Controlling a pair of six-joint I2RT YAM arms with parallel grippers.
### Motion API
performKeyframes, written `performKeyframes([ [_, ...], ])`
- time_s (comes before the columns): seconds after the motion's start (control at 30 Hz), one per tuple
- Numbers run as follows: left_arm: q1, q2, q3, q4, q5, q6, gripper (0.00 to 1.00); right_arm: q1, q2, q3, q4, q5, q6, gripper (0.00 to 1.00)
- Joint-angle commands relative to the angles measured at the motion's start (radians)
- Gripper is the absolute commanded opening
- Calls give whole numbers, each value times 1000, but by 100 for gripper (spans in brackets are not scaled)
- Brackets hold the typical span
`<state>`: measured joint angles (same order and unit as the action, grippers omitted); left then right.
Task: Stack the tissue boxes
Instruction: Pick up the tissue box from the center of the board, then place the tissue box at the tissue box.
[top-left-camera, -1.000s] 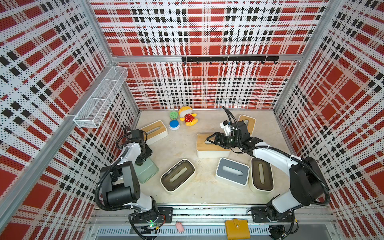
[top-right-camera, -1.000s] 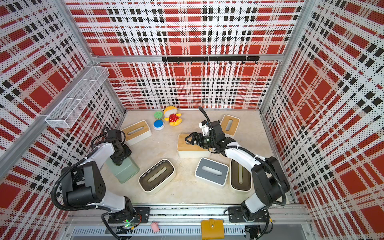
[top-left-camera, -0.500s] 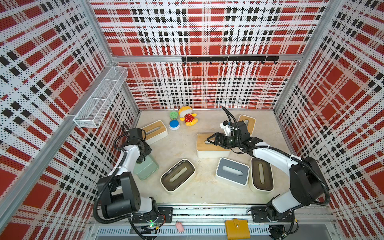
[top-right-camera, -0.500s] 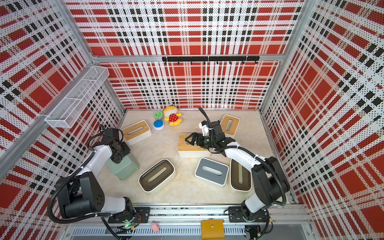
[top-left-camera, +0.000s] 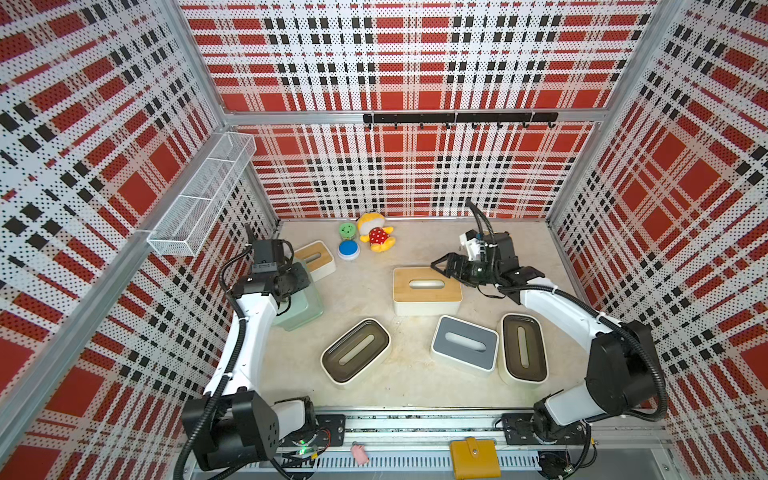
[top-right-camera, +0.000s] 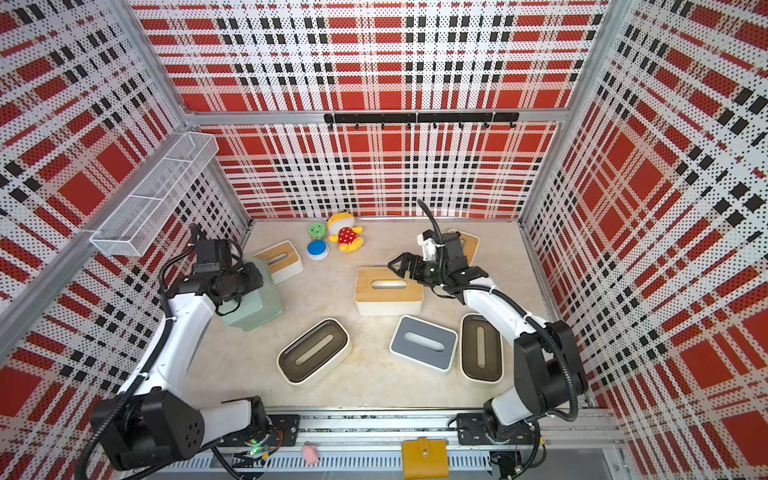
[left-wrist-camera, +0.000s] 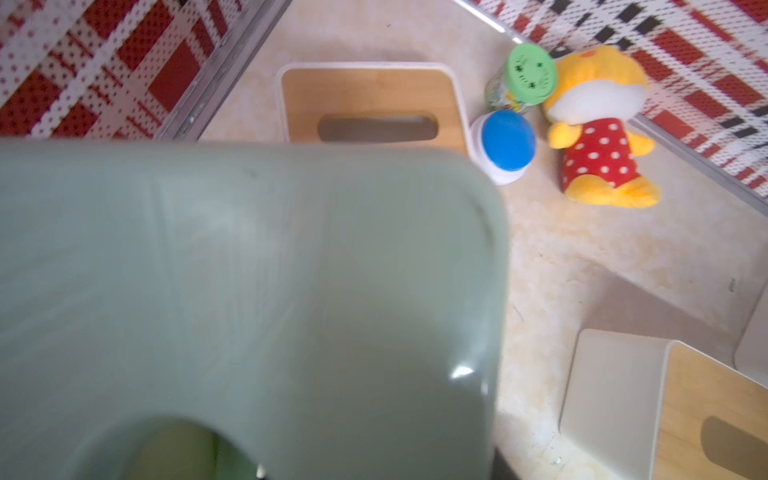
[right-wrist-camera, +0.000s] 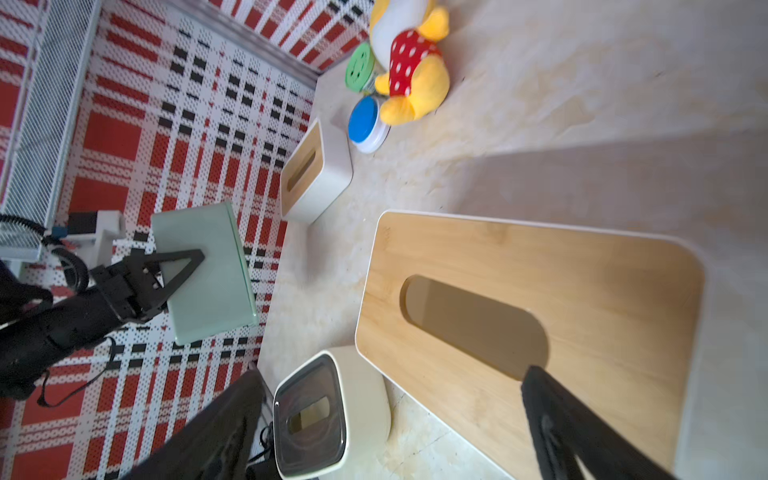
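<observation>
Left fingers (right-wrist-camera: 191, 256) clamped on pale-green box (top-left-camera: 305, 308), tilted, left of centre in a top view. Right fingers (top-left-camera: 437, 263) spread wide over bamboo-lid box (top-left-camera: 405, 291), mid-frame. Grey-lid box (top-left-camera: 464, 343) lower centre on desk (top-left-camera: 361, 291).

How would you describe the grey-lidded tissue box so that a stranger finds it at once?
Begin at the metal front rail carrying both arms; three boxes lie nearest to it on the beige floor. The white rectangular tissue box with the grey lid is the middle one, between two cream boxes with dark-brown lids. Only its lid is grey.
</observation>
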<state>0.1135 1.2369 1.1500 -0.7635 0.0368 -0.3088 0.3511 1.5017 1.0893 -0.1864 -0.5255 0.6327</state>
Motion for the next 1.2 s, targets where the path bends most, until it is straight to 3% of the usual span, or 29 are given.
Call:
performKeyframes([
  [0.0, -71, -2, 69, 1, 34, 108, 30, -40, -61, 36, -19, 22, -39, 100],
  [0.27, -294, 53, 157, 84, 108, 342, 30, -56, -126, 14, -49, 89, -28, 100],
  [0.5, -498, 162, 286, 68, 170, 627, 29, -57, -162, 38, -161, 178, -74, 100],
  [0.8, -710, 435, 578, -190, 179, 967, 31, -56, -230, 38, -274, 279, -140, 100],
  [0.93, -755, 568, 714, -295, 209, 1020, 31, -57, -260, 44, -335, 353, -162, 100],
  [1.17, -815, 748, 919, -424, 217, 1088, 30, -57, -283, 46, -396, 371, -180, 100],
])
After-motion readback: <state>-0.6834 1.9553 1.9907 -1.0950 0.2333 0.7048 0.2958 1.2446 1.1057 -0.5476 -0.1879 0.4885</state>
